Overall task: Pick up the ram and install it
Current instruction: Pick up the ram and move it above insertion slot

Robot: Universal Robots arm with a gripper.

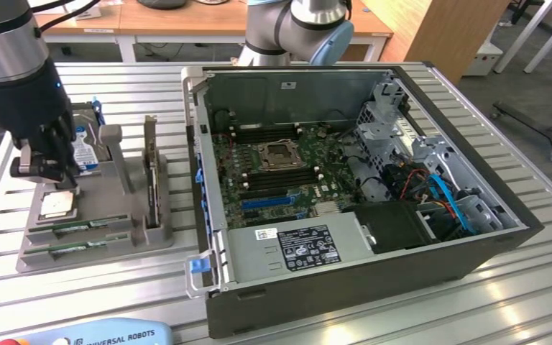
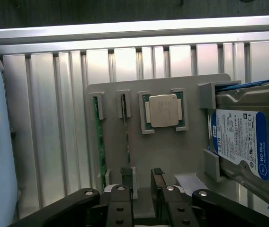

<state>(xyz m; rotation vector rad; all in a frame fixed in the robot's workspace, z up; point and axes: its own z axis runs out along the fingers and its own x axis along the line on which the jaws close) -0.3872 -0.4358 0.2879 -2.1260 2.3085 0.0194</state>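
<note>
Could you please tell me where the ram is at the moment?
Two ram sticks sit in slots of the grey holder at the exterior view's left, next to the processor chip, outside the computer case.

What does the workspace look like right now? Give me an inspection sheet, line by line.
Surface: slatted aluminium table.
Job's things: two narrow green ram sticks lie in slots of the grey plastic holder; open black computer case shows its green motherboard.
Clutter: silver processor chip, silver hard drive with blue label, upright dark expansion card, light-blue teach pendant.
Grippers: black pincer open, empty, above the holder.
Cables: blue and red cables inside the case.
Surroundings: wooden desks beyond the table.
</note>
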